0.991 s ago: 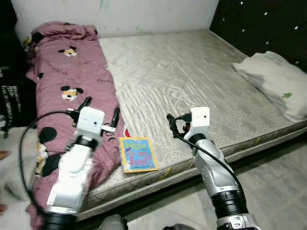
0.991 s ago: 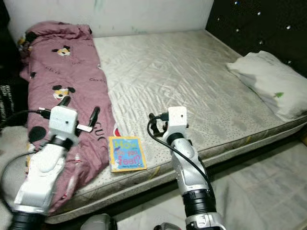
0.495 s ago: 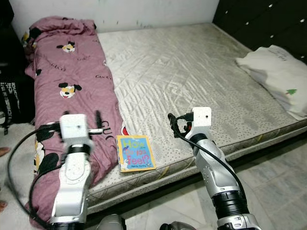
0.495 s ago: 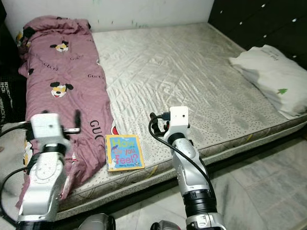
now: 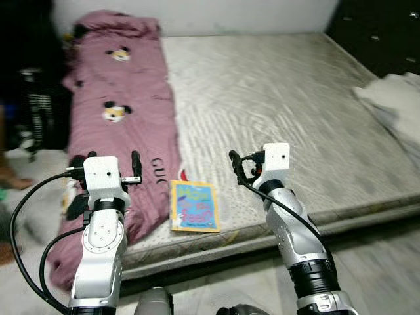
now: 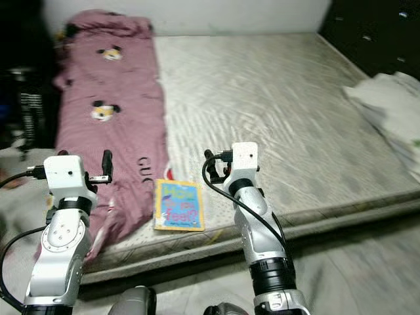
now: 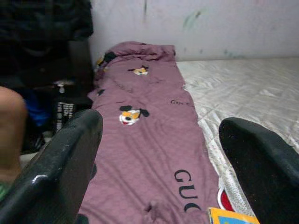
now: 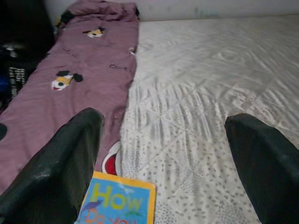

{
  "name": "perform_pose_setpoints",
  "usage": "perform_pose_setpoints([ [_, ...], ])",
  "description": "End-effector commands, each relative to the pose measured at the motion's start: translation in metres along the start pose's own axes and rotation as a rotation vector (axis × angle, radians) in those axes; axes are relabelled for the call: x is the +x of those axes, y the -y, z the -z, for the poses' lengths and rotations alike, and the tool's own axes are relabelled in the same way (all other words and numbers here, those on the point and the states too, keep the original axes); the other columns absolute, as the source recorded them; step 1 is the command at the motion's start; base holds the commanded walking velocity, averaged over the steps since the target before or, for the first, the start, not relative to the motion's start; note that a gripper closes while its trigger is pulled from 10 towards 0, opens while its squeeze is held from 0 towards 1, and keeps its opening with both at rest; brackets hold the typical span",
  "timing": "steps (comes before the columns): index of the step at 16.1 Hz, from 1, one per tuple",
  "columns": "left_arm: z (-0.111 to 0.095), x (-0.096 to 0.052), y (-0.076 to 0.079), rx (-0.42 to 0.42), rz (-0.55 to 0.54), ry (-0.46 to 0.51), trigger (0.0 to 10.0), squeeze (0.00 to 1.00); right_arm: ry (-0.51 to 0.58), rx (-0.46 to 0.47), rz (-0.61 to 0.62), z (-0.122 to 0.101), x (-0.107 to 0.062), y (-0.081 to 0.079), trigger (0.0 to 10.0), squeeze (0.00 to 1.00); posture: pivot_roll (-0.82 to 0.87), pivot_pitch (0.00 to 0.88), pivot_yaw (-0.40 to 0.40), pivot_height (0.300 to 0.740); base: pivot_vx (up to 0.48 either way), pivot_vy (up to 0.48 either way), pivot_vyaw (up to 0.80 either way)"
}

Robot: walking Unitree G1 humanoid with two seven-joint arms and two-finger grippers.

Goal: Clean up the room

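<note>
flat, the book (image 5: 195, 206) (long axis toward the wall) lies between both spread hands.

"How" on the book (image 8: 117, 200); "GU" on the blanket (image 7: 140, 154).

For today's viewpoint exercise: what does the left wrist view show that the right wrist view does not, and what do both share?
Left wrist view alone: black "GU" lettering on the blanket and part of a person's limb at the edge. Right wrist view alone: the book's "How" title. Both share the mauve cartoon-print blanket, the grey quilted mattress and the blue children's book.
</note>
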State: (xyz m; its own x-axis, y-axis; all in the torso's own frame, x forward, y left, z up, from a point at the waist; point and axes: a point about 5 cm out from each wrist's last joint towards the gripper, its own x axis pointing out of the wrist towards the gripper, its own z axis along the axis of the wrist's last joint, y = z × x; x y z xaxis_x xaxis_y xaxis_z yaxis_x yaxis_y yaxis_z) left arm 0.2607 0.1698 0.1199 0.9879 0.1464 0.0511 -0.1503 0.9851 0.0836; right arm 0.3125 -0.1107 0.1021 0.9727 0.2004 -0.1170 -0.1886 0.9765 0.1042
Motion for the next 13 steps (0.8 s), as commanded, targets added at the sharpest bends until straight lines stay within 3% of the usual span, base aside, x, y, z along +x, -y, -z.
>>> perform_pose_setpoints([
  [1, -0.0055, 0.0017, 0.0055, -0.008, 0.022, 0.016, 10.0, 0.00, 0.003, 0.000, 0.030, -0.0020, -0.0006, 0.0068, 10.0, 0.00, 0.12, 0.041, -0.064, 0.740, 0.000, 0.000, 0.00],
  [5, -0.0040, 0.0003, 0.0041, -0.034, 0.012, 0.003, 10.0, 0.00, 0.019, 0.029, 0.044, -0.0043, -0.0014, 0.0105, 10.0, 0.00, 0.12, 0.040, -0.076, 0.740, 0.000, 0.000, 0.00],
  [6, -0.0045, -0.0010, 0.0020, -0.094, 0.008, 0.006, 10.0, 0.00, 0.039, 0.078, 0.039, -0.0078, -0.0019, 0.0103, 10.0, 0.00, 0.12, 0.043, -0.077, 0.740, 0.000, 0.000, 0.00],
  [8, -0.0022, -0.0014, 0.0008, -0.125, 0.002, -0.006, 10.0, 0.00, 0.044, 0.081, 0.039, -0.0082, -0.0034, 0.0101, 10.0, 0.00, 0.12, 0.049, -0.077, 0.740, 0.000, 0.000, 0.00],
  [13, -0.0020, -0.0005, 0.0033, -0.127, 0.017, -0.014, 10.0, 0.00, 0.041, 0.079, 0.031, -0.0058, -0.0062, 0.0086, 10.0, 0.00, 0.11, 0.059, -0.075, 0.740, 0.000, 0.000, 0.00],
])
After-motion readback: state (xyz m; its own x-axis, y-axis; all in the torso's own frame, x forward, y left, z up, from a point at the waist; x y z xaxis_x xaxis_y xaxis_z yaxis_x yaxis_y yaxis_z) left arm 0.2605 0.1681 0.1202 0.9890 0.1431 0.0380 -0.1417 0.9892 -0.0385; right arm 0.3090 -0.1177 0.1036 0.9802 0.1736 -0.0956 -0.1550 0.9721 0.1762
